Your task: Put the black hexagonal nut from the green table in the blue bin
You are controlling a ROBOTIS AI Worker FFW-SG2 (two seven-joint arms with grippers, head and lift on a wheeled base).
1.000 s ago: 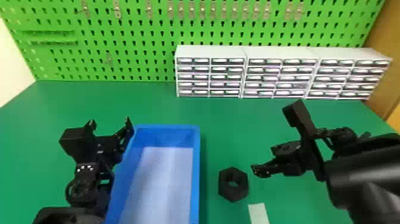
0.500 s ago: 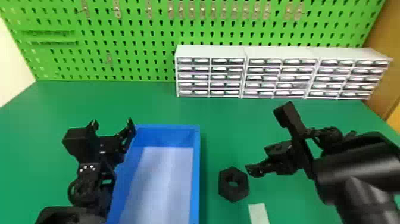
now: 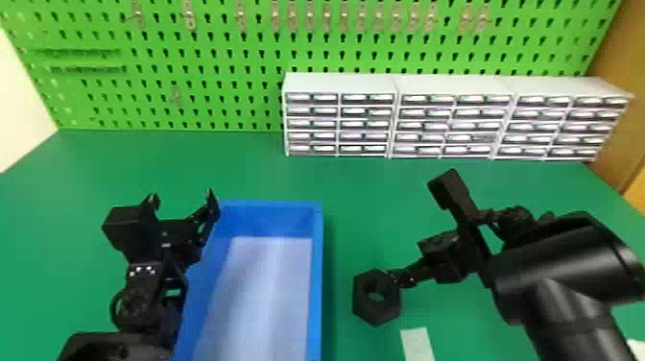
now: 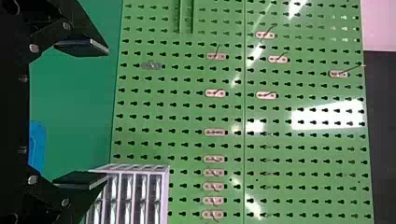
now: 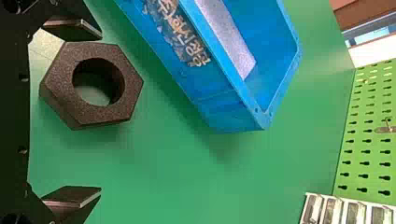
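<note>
The black hexagonal nut lies flat on the green table, right of the blue bin. My right gripper is at the nut's far right side, one fingertip still some way above its edge. In the right wrist view, the nut shows between the spread fingers of the right gripper, nearer one of them, and the bin stands beyond. My left gripper stays beside the bin's far left corner; in the left wrist view the left gripper is open with nothing held.
A pale strip lies on the table just in front of the nut. White drawer cabinets line the back right, before a green pegboard with metal hooks. A wooden panel borders the right side.
My right gripper has moved left and somewhat nearer, closing the distance to the nut. The left gripper has drifted slightly right. Nut and bin have stayed put.
</note>
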